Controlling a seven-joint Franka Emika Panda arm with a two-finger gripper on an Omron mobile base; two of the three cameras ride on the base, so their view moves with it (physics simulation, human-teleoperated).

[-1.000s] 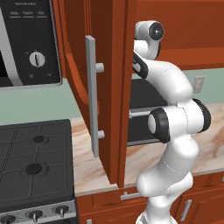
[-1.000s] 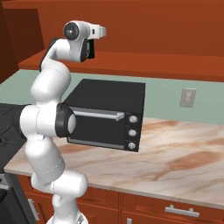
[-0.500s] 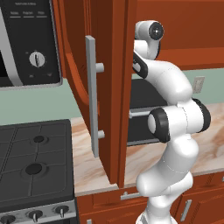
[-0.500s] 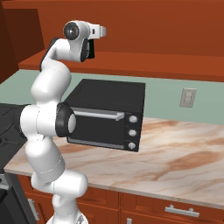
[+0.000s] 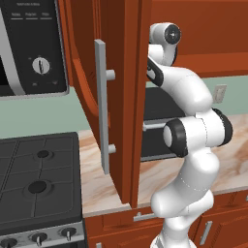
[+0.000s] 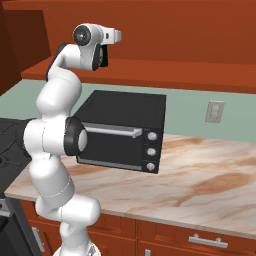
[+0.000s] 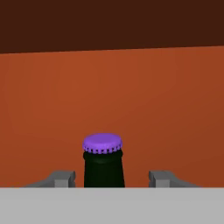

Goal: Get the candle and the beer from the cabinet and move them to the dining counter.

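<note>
In the hand view the beer (image 7: 103, 159) stands upright inside the cabinet (image 7: 131, 96), showing its dark neck and purple cap. My gripper (image 7: 111, 178) is open around the neck. One grey fingertip (image 7: 61, 178) is on each side, with a gap to the glass. In the left base view the cabinet's open door (image 5: 127, 97) with its long grey handle (image 5: 100, 106) hides my hand. In the right base view the wrist (image 6: 100, 40) is raised to the cabinet's lower edge. The candle and the dining counter are out of view.
A black toaster oven (image 6: 125, 130) sits on the marbled counter (image 6: 200, 175) below my arm. A stove (image 5: 34, 179) and a microwave (image 5: 29, 48) are to the left. The open door juts out over the counter edge.
</note>
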